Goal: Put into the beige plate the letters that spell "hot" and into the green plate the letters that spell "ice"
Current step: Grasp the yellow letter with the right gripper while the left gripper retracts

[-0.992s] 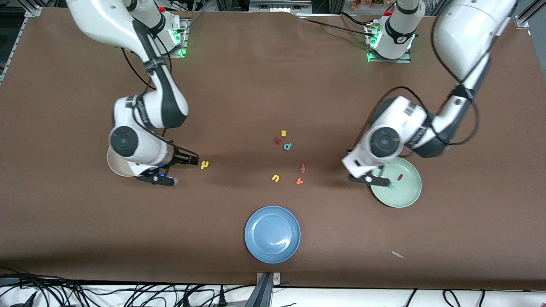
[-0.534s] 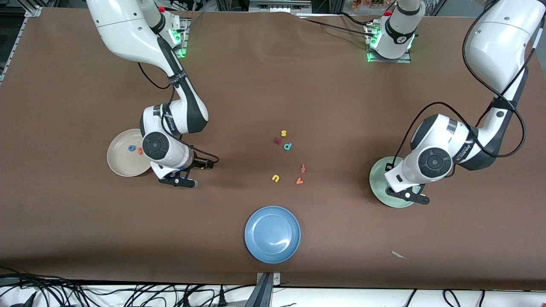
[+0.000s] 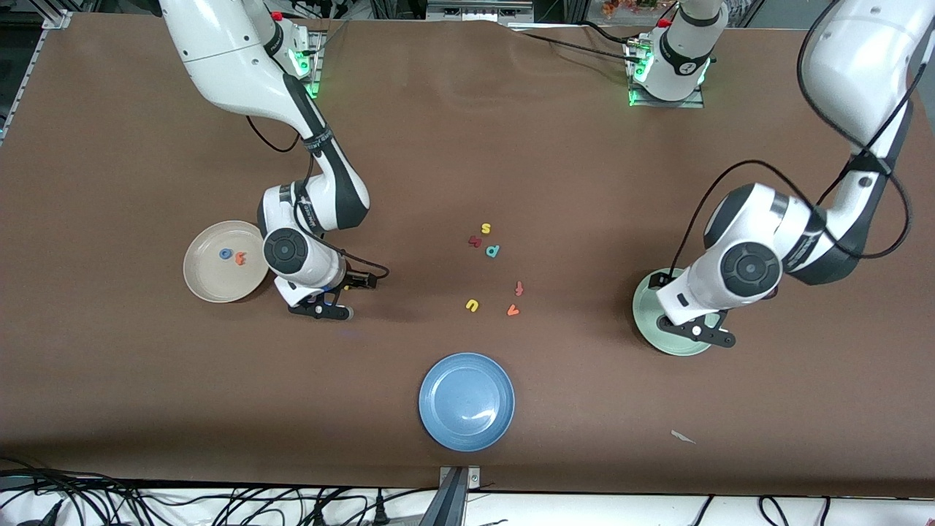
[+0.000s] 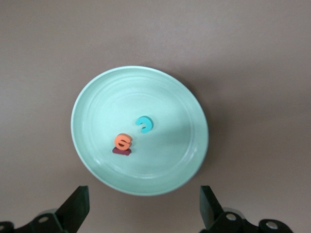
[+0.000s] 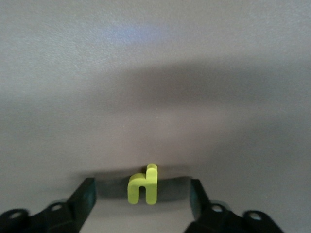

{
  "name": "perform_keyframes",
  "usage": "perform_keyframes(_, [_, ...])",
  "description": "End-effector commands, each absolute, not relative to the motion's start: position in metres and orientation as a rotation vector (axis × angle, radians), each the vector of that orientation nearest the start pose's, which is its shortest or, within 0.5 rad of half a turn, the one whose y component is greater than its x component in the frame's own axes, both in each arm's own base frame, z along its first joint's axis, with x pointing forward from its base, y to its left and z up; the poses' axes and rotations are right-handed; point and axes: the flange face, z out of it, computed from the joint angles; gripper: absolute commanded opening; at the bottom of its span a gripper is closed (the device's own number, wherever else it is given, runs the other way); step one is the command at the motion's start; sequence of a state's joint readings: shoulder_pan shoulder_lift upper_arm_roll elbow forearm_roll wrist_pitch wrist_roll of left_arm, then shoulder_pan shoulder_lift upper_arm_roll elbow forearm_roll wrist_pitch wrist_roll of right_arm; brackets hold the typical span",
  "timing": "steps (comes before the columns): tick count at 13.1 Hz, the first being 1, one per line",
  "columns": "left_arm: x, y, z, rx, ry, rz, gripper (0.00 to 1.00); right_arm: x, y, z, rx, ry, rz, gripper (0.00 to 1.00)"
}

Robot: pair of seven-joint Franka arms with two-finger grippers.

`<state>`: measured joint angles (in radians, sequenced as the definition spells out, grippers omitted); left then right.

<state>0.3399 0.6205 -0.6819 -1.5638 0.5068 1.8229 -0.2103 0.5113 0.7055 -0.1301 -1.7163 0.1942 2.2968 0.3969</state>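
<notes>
The yellow h (image 5: 143,187) stands on the table between the fingers of my right gripper (image 5: 142,201), which is open with a gap on each side of the letter. In the front view that right gripper (image 3: 340,295) is low beside the beige plate (image 3: 208,281) and hides the h. The blue o (image 3: 225,254) and orange t (image 3: 240,257) lie in that plate. My left gripper (image 4: 143,213) hangs open and empty over the green plate (image 4: 170,97). The teal c (image 4: 144,124), orange e (image 4: 123,141) and dark red i (image 4: 121,152) lie in it, with the e resting partly on the i.
A blue plate (image 3: 466,400) sits near the table's front edge. Loose letters lie mid-table: yellow s (image 3: 486,229), a dark red one (image 3: 475,241), teal p (image 3: 493,251), orange f (image 3: 519,288), yellow u (image 3: 472,305), orange v (image 3: 513,310). A paper scrap (image 3: 683,437) lies near the front.
My right hand moved off the beige plate and came down around the h. My left hand shifted across the green plate, and its fingers opened wide.
</notes>
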Motion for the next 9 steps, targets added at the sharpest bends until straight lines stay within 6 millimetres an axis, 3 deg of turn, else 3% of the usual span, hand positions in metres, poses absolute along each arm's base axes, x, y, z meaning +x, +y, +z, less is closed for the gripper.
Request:
perform_keyframes(1, [0.641,-0.124,0.414,-2.964,0.329,0.165,1.00,0.609,0.257,0.169,-3.108,0.210,0.192,0.71])
perform_keyframes(5, [0.637,-0.093,0.535,-3.060,0.143,0.153,1.00,0.606,0.255,0.166,-3.112,0.214,0.207,0.39])
perform_keyframes(6, [0.634,-0.088,0.551,-3.064,0.125,0.178,1.00,0.606,0.255,0.166,-3.113,0.213,0.209,0.28])
perform_keyframes(8, [0.635,-0.080,0.557,-3.070,0.131,0.189,1.00,0.606,0.255,0.167,-3.112,0.221,0.212,0.17])
perform_keyframes(9, [0.628,-0.086,0.571,-3.067,0.170,0.160,1.00,0.606,0.255,0.170,-3.111,0.230,0.212,0.14])
